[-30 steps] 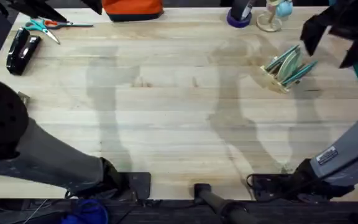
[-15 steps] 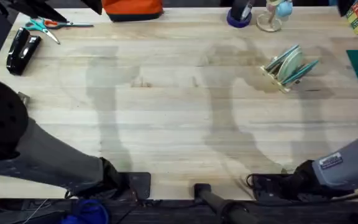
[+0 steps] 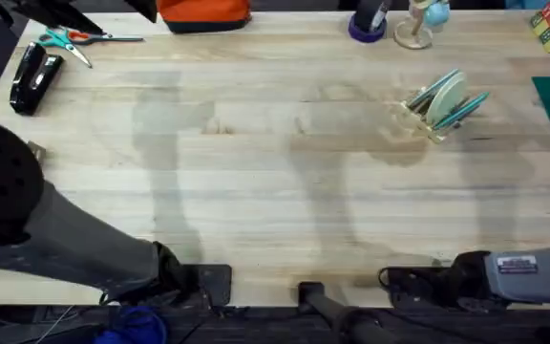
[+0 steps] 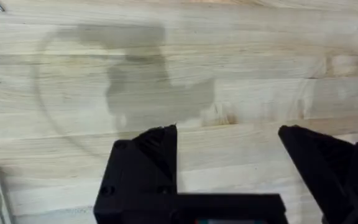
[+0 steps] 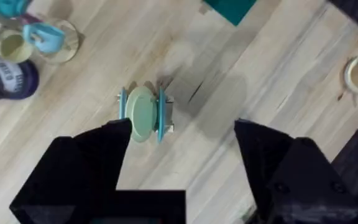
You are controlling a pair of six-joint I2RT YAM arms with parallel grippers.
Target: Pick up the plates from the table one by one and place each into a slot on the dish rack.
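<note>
Your left claw (image 4: 229, 168) hangs with fingers spread wide over bare desk (image 3: 256, 172). At the far right of the desk, the plates (image 3: 444, 98) stand on edge in the dish rack (image 3: 418, 113). Your right claw (image 5: 182, 155) gapes empty above them.

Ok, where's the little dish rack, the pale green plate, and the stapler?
dish rack (image 3: 418, 113), overhead view, on its wooden base.
pale green plate (image 5: 142, 113), right wrist view, on the plate's flat face.
stapler (image 3: 32, 76), overhead view, on its black body.
</note>
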